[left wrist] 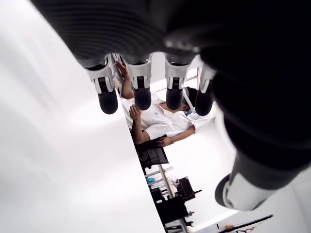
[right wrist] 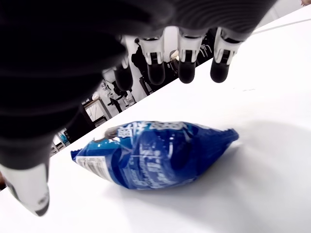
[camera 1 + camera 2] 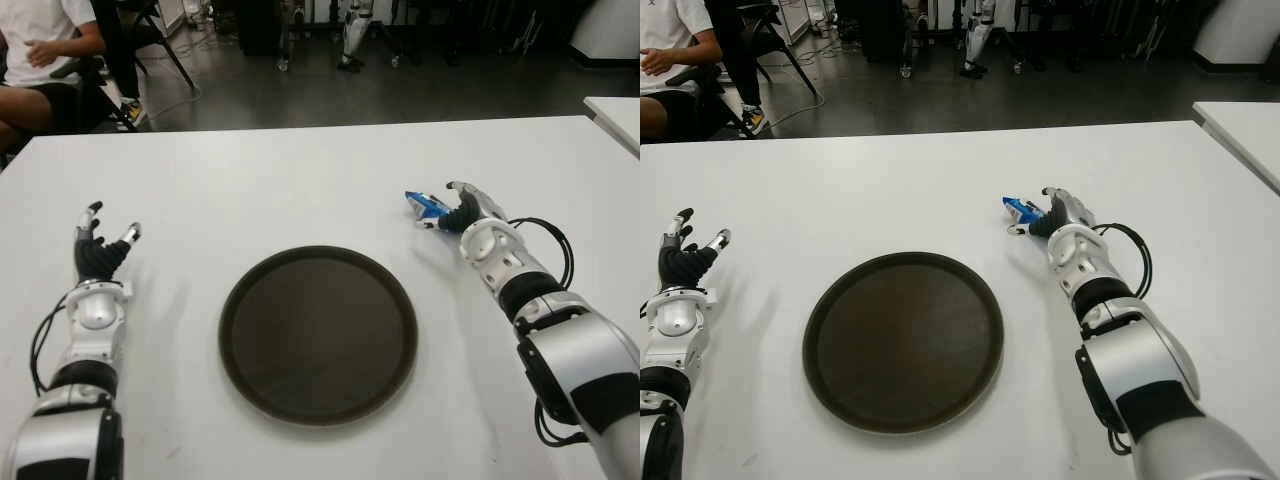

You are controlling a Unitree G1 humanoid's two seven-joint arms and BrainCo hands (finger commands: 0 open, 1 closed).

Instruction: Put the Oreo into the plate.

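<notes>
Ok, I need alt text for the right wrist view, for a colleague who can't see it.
A blue foil Oreo packet lies on the white table beside the robot's open right hand, in front of its palm, between the thumb and the black-tipped fingers, not touching. Beyond the table edge, chairs are dimly visible.

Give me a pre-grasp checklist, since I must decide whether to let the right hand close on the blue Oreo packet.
1. Blue foil Oreo packet lies flat on the white table, not yet held: ok.
2. Right hand is beside the packet, open, with its palm facing it: ok.
3. Fingers touching the packet: no.
4. Round dark brown plate holds nothing, ready to receive: ok.
5. Path from packet to plate, which lies toward the robot's left and nearer to it, has nothing in between: ok.
6. Left hand is open, left of the plate, out of the way: ok.
</notes>
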